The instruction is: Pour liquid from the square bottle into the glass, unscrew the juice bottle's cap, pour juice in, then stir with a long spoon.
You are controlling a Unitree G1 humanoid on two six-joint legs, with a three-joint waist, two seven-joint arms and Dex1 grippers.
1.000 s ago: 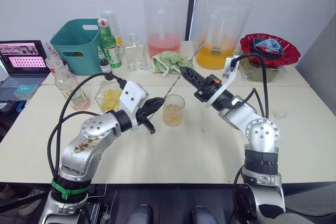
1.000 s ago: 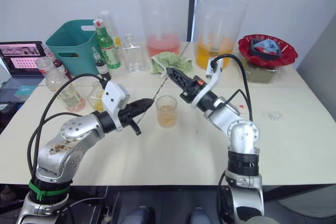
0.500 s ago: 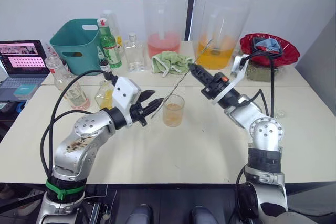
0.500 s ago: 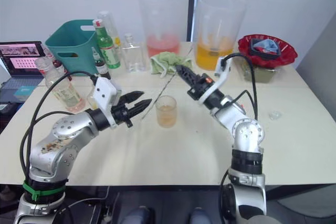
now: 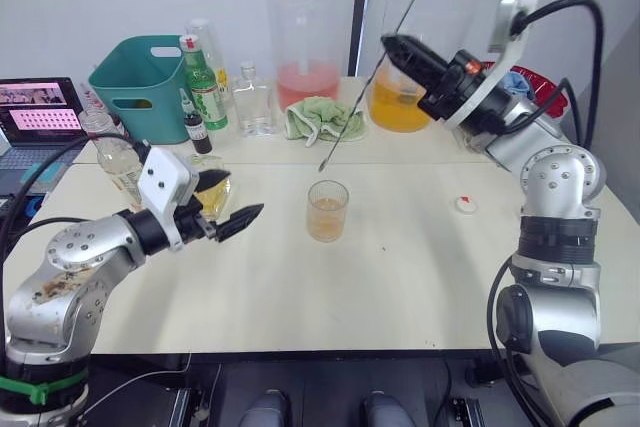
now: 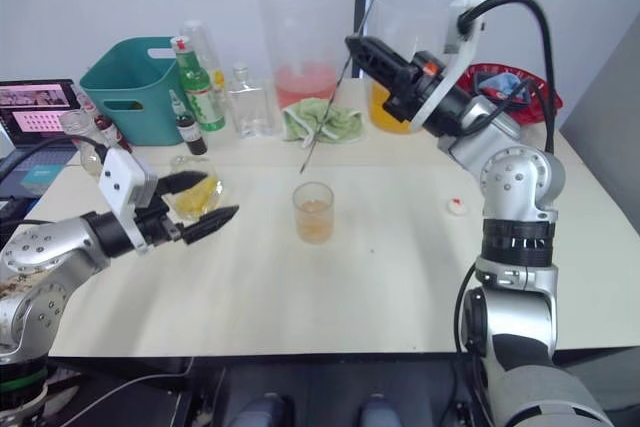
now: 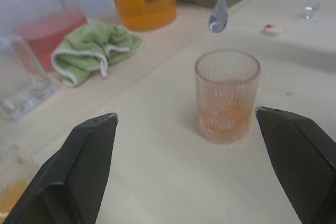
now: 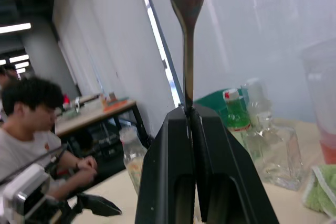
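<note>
Head stereo pair: high, facing forward and down over table (image 5: 400,277). Left wrist camera: low, close, facing glass (image 7: 227,95) at 12 o'clock. Right wrist camera: raised, facing along spoon (image 8: 187,19). Glass shared.

Pale orange liquid is held in a ribbed clear glass (image 5: 327,209); a teal basket (image 5: 136,86) and green cloth (image 5: 322,118) are seen behind.

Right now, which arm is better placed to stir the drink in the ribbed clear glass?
The right. Its gripper already clamps the long metal spoon, whose bowl hangs above the ribbed clear glass. The left gripper is open and empty.
</note>
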